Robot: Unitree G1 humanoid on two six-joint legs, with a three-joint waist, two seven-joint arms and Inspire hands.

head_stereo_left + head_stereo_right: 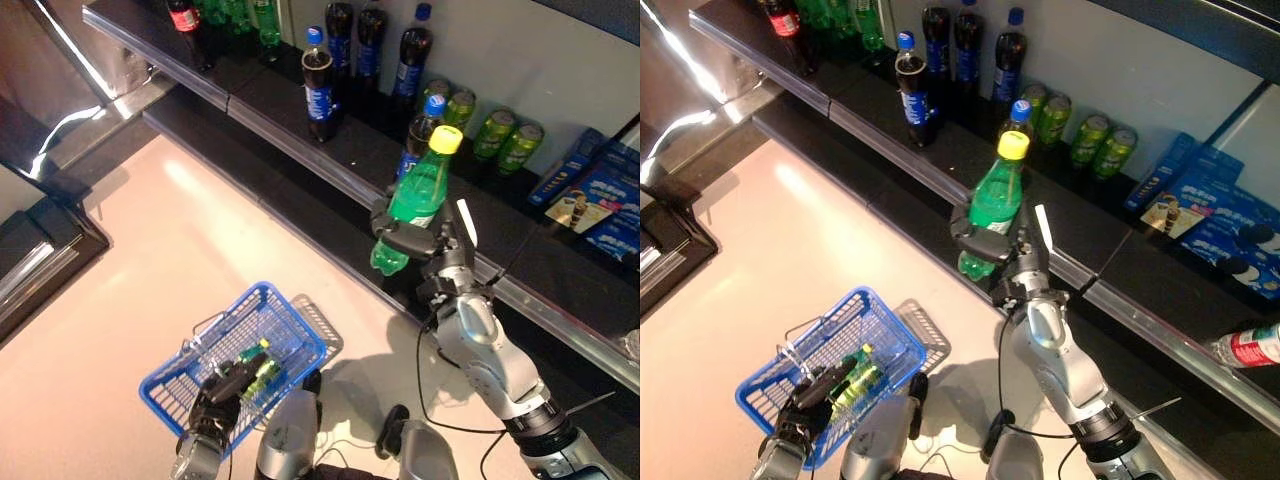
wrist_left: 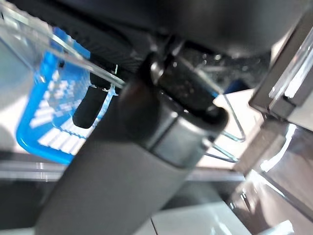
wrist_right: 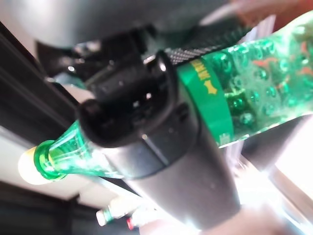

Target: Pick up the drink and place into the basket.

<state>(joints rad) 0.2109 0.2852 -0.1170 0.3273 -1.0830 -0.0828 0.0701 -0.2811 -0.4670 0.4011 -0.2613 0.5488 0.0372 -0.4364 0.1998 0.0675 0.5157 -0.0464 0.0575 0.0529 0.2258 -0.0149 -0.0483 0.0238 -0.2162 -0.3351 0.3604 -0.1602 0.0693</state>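
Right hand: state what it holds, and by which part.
The right hand holds the green bottle, fingers wrapped round its lower body, yellow cap up.

Both eye views look steeply down from the head, sharing the shelf (image 1: 300,130) running from 11 to 4 o'clock and the blue basket (image 1: 170,385) at 7. Each wrist view sits very close behind its own hand.
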